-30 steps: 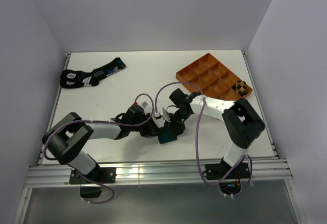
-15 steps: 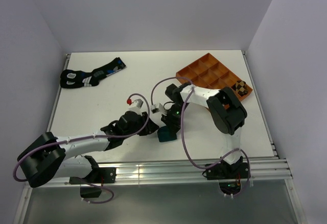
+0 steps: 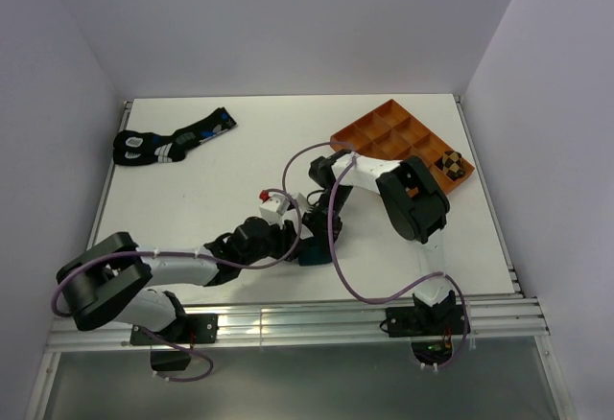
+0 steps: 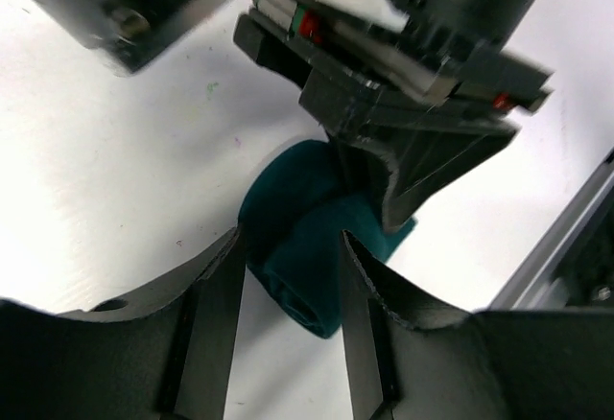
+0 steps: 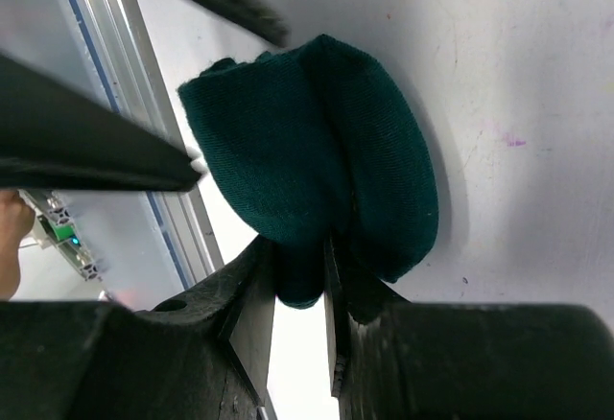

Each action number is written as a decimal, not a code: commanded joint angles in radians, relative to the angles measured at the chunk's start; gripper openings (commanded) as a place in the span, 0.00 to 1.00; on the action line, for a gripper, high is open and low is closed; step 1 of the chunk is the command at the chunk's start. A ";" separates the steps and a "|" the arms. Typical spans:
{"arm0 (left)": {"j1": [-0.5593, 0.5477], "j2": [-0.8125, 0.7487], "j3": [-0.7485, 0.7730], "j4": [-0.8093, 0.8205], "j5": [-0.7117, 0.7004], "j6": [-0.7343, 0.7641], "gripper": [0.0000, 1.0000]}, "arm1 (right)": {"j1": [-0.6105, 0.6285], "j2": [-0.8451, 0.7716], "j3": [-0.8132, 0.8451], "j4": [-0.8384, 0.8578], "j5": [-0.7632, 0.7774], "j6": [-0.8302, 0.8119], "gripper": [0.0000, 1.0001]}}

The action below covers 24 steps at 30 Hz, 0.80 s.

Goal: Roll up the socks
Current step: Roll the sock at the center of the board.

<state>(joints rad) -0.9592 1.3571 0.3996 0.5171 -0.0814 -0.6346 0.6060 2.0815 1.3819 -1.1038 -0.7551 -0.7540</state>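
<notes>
Right gripper (image 5: 300, 257) is nearly closed, its fingers pinching a fold at the edge of the teal sock (image 5: 317, 142). The left gripper (image 4: 290, 247) stands part-open with its jaws either side of the roll's end. Whether they touch the fabric is hard to tell from its wrist view. The roll lies on the table (image 3: 221, 180) near the front edge, between the two arms.

The likely risk is that the soft knit springs back. If the pinch lets go before the cuff is tucked over, the bundle could unwind. A pull from the right arm could also drag the whole roll, since nothing else pins it.

The fabric is a matte, fine knit, bunched into a plump rounded lump with a crease down its middle. The checkered sock (image 3: 451, 164) sits well apart, in an end cell of the hard orange tray (image 3: 384, 132).
</notes>
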 commanded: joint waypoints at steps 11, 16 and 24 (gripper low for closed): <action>-0.006 0.149 -0.016 0.239 0.131 0.024 0.49 | -0.003 0.060 0.008 0.035 0.128 0.010 0.14; 0.013 0.119 -0.041 0.288 0.172 0.012 0.52 | -0.003 0.060 0.017 0.038 0.134 0.018 0.14; 0.069 0.129 -0.085 0.360 0.256 -0.010 0.54 | -0.005 0.060 0.023 0.038 0.137 0.025 0.13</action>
<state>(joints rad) -0.9092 1.4986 0.3336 0.7979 0.1192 -0.6254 0.6041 2.1021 1.3933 -1.1385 -0.7414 -0.7147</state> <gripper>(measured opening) 0.538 0.291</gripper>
